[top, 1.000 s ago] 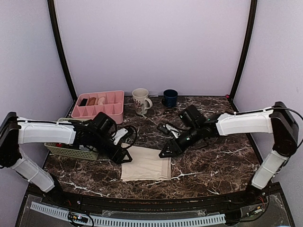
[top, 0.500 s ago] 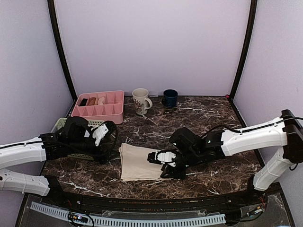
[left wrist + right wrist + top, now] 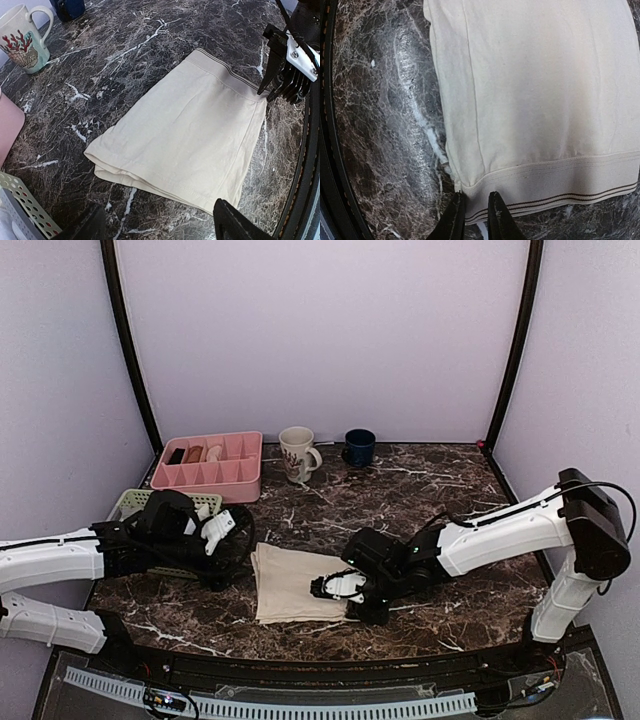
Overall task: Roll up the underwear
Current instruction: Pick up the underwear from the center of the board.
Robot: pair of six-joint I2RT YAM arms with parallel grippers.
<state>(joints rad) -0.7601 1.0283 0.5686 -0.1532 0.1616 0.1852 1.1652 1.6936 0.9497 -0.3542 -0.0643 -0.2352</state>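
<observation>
The underwear (image 3: 292,585) lies flat and folded on the marble table, cream with a brown-striped waistband on its right side. It also shows in the left wrist view (image 3: 185,130) and the right wrist view (image 3: 535,90). My right gripper (image 3: 336,588) is down at the waistband's near corner, its fingers nearly together with the waistband edge between them (image 3: 475,212). My left gripper (image 3: 226,558) is open and empty, raised just left of the hem edge (image 3: 160,230), not touching it.
A pink divided tray (image 3: 207,462), a patterned beige mug (image 3: 297,454) and a dark blue mug (image 3: 359,447) stand at the back. A green mesh basket (image 3: 135,502) sits at the left, partly under my left arm. The black table rail runs along the front edge.
My right gripper swung down from above the table's middle to the waistband's near corner and narrowed. My left arm pulled back to the left, away from the cloth.
</observation>
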